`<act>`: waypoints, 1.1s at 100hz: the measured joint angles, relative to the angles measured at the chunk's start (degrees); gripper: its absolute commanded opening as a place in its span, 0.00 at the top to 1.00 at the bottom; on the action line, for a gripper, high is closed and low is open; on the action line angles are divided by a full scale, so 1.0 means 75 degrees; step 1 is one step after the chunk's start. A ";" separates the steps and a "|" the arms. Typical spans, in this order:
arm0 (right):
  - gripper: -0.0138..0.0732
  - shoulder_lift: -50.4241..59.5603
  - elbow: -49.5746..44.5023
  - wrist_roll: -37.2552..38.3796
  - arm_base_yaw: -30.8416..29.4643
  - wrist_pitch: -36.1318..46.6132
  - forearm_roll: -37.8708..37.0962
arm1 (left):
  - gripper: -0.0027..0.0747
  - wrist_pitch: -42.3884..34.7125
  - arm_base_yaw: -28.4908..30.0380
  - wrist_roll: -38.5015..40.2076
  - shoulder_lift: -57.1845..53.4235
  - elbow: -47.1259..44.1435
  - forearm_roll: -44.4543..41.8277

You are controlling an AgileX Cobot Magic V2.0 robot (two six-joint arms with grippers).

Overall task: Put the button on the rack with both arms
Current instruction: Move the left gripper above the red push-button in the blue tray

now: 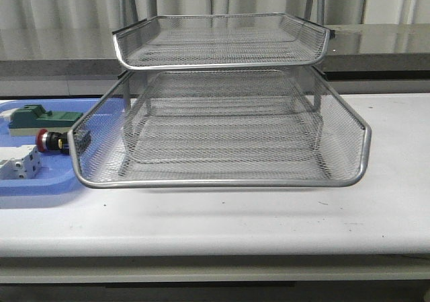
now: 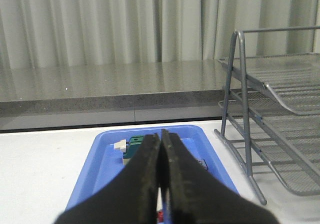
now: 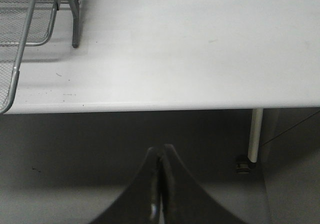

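The button [image 1: 52, 141], with its red cap and black collar, lies on its side in the blue tray [image 1: 40, 184] at the left, right beside the rack's lower tray. The silver wire-mesh rack [image 1: 222, 127] stands mid-table; it also shows in the left wrist view [image 2: 280, 134] and the right wrist view [image 3: 25, 29]. My left gripper [image 2: 161, 136] is shut and empty above the blue tray [image 2: 100, 159]; a sliver of the button's black shows to the right of its fingers. My right gripper [image 3: 161, 151] is shut and empty, off the table's front edge. Neither arm shows in the front view.
A green block [image 1: 40, 117] and a white terminal block [image 1: 19, 164] lie in the blue tray with the button. The green block also shows in the left wrist view [image 2: 134, 146]. A grey ledge and curtains stand behind the table. A table leg [image 3: 256, 134] shows below the edge.
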State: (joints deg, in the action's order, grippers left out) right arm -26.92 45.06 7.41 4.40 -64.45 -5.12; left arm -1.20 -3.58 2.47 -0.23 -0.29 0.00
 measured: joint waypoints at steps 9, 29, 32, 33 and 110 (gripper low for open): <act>0.92 0.0000 0.0000 0.0000 0.0000 0.0000 0.0000 | 0.99 -0.0161 0.0000 0.0000 0.0000 0.0014 0.0200; 0.92 0.0000 0.0000 0.0000 0.0000 0.0000 0.0000 | 0.99 0.0718 0.0000 0.0000 0.0186 0.0816 0.0745; 0.92 0.0000 0.0000 0.0000 0.0000 0.0000 0.0000 | 0.99 0.0866 0.0000 0.0000 0.0340 0.1051 0.0775; 0.92 0.0000 0.0000 0.0000 0.0000 0.0000 0.0000 | 0.99 0.0906 0.0000 0.0000 0.0431 0.1174 0.0778; 0.92 0.0000 0.0000 0.0000 0.0000 0.0013 0.0000 | 0.99 0.5490 0.0000 -0.1416 0.9472 0.8820 0.0936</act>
State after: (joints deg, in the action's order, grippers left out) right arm -26.92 45.06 7.41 4.40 -64.35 -5.12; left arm 39.97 -3.58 -8.15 70.80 65.86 7.02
